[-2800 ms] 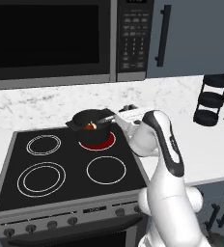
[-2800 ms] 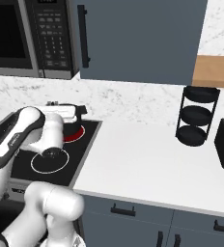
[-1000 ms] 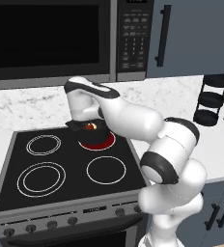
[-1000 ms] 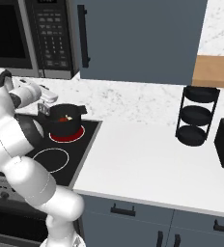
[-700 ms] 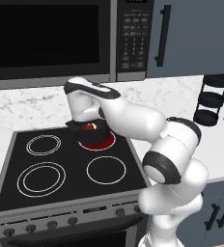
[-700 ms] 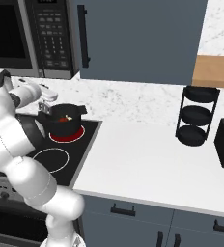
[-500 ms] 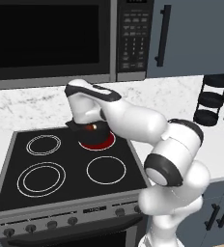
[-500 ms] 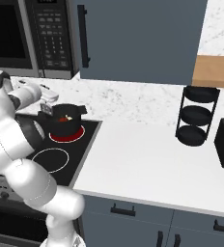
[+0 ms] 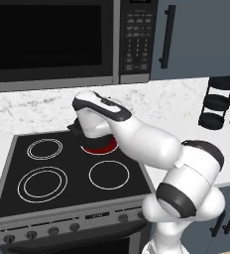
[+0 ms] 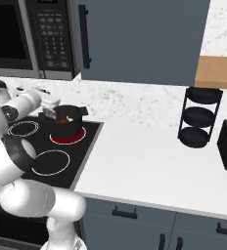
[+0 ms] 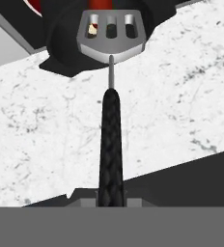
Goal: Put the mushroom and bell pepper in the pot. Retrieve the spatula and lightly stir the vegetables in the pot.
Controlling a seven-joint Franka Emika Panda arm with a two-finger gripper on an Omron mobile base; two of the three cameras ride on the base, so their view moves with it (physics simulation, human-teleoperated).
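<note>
**Spatula over the pot, ready to stir**

Nearest the hand camera, the gripper (image 11: 110,200) is clamped narrow on the spatula (image 11: 110,103), its dark handle running straight out so the slotted grey head reaches over the pot's mouth. The pot (image 10: 67,121) sits on the glowing red burner (image 10: 68,135) at the stove's back right corner, in front of the marble wall (image 10: 149,161). Inside it lie the bell pepper (image 10: 61,120) and the mushroom (image 11: 91,30), glimpsed pale through a slot. The long reach likely keeps the hand off the heat.

Grey-headed, black-handled spatula (image 11: 110,72); black pot (image 10: 66,125); white-marbled wall (image 11: 181,96).
</note>
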